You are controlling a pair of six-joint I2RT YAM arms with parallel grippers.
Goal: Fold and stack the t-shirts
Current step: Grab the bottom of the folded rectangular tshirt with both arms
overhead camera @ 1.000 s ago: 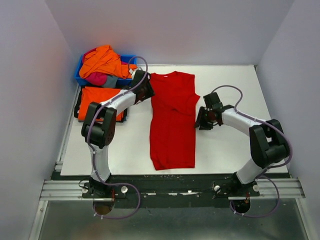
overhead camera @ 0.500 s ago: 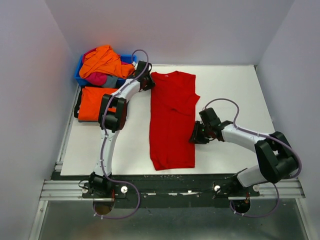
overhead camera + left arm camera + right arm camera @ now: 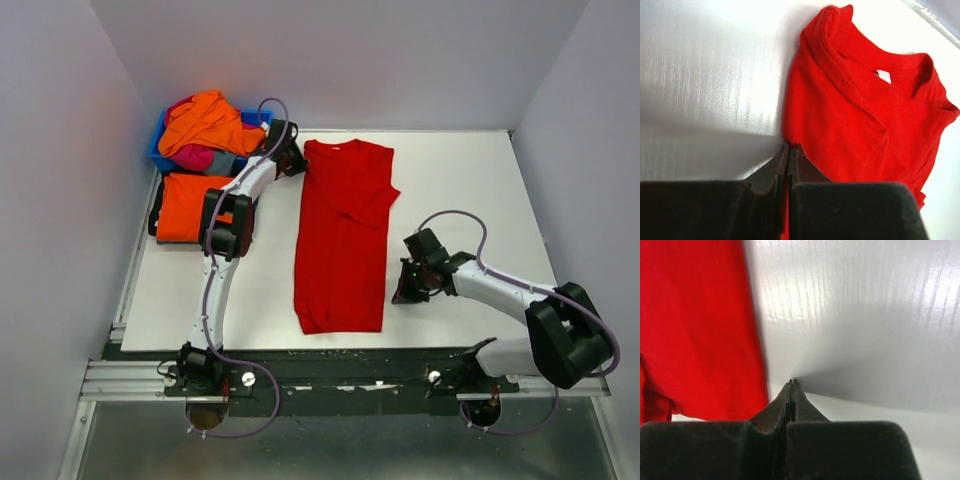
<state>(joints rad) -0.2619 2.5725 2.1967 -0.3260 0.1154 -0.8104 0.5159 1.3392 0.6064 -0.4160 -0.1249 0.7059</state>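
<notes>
From the overhead camera I see the bright red short-sleeved cloth t-shirt [image 3: 342,240] lying flat and lengthwise down the middle of the white table [image 3: 460,190], collar toward 12 o'clock and hem toward 6. It lies as a long narrow strip.

My left gripper [image 3: 291,160] sits at the shirt's 11 o'clock corner, by the shoulder. On the left wrist camera its jaws are pressed together, with the tips [image 3: 789,147] right at the cloth's edge. A thin red sliver shows in the seam between them, but I cannot tell whether any fabric is actually caught.

My right gripper [image 3: 405,292] is at about 4 o'clock from the shirt's centre. Its jaws are together on nothing, and the tips [image 3: 793,381] rest on bare table just beside the shirt's side edge.

At 10 o'clock the blue plastic bin [image 3: 156,148] holds a heap with a crumpled orange shirt [image 3: 205,120] on top and magenta-pink cloth [image 3: 192,156] below it. A folded orange shirt [image 3: 190,205] lies just toward 6 o'clock from the bin.
</notes>
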